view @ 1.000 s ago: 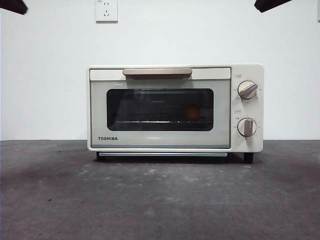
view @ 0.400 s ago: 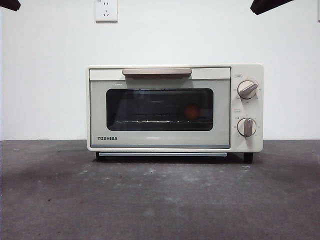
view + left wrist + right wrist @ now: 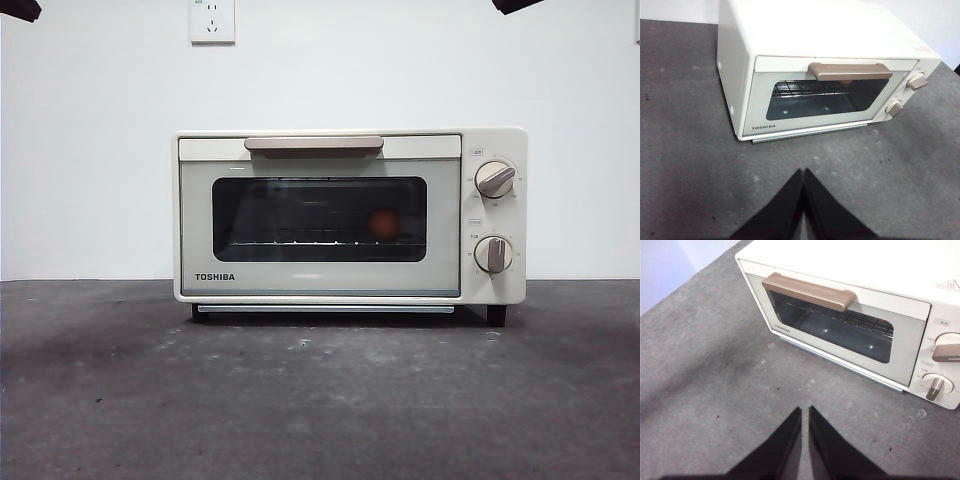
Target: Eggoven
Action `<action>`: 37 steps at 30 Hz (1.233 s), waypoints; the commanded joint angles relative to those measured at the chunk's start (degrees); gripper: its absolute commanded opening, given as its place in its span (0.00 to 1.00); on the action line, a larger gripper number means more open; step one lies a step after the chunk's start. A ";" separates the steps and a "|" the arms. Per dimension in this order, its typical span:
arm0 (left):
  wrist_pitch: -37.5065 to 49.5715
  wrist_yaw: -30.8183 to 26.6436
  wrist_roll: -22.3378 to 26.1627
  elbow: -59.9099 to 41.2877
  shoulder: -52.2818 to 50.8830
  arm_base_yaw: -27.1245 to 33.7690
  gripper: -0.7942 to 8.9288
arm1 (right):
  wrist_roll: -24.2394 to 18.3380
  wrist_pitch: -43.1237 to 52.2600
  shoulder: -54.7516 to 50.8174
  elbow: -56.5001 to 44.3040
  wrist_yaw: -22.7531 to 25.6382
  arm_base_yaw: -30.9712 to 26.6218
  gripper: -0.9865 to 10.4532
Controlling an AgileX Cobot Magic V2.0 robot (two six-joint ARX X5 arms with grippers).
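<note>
The toaster oven [image 3: 350, 215] sits on the dark table [image 3: 320, 400] with its door shut. The egg [image 3: 384, 223] is inside, a small reddish blob on the wire rack behind the dark glass, toward the side with the 2 knobs. You can see it only in the front view; the wrist views show the rack but no clear egg.

Both arms are up and away. In the front view they are just 2 black tips at the top corners, and the tip at the top right is smaller now than it was 1 second ago, so that arm is pulling back. The oven and the egg have not moved in that time.

The left gripper [image 3: 803, 172] hangs over bare table, with the oven door well ahead of its jaws. Its jaws are pressed together and hold nothing. The right gripper [image 3: 805, 410] hangs the same way in front of the beige handle [image 3: 810, 291], jaws almost touching, with just a thin gap, and empty too.

With the egg in, the door closed and the arms leaving, the job looks done.
</note>
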 commanded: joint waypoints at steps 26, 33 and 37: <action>30.45 -5.62 15.47 -36.09 -32.79 18.62 0.09 | -0.66 0.61 0.15 0.92 0.22 0.31 0.09; 26.16 -5.62 14.86 -41.48 -36.87 18.62 0.09 | -0.66 0.61 0.15 0.92 0.22 0.31 0.09; 24.30 -5.62 14.67 -43.74 -38.47 18.62 0.09 | -0.66 0.61 0.15 0.92 0.20 0.31 0.09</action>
